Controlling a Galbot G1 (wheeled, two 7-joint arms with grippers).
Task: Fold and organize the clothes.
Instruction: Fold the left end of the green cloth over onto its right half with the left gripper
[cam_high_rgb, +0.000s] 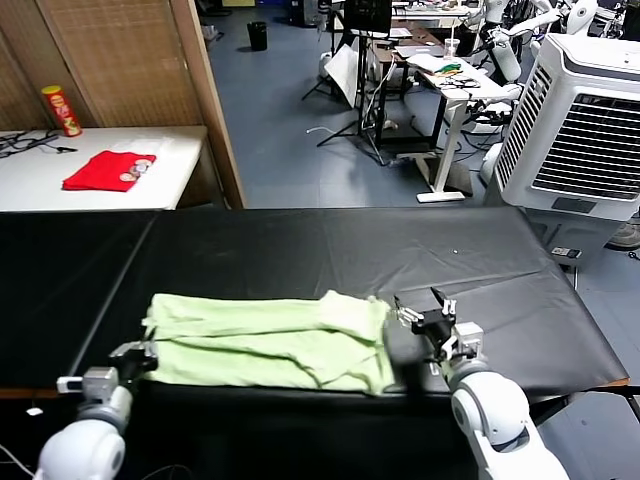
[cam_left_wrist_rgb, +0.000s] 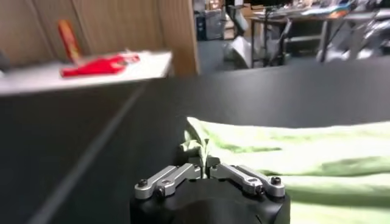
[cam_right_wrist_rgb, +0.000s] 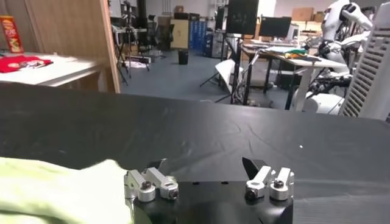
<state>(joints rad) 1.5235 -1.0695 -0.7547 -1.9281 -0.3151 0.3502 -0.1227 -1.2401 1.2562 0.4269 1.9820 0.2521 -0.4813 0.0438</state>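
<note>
Between left pincer (cam_left_wrist_rgb: 203, 163) tips, seemingly T-shirt (cam_left_wrist_rgb: 292, 164).

- Our left gripper (cam_left_wrist_rgb: 203, 163) is pinched closed on a raised corner of the pale green T-shirt (cam_left_wrist_rgb: 292, 161).
- From the gripper, the T-shirt spreads away to one side over the black surface (cam_left_wrist_rgb: 97, 131).
- Well beyond the gripper we see a red folded garment (cam_left_wrist_rgb: 100, 64) on a white table (cam_left_wrist_rgb: 36, 81), with a tall red-and-yellow can (cam_left_wrist_rgb: 69, 38) just behind it.
</note>
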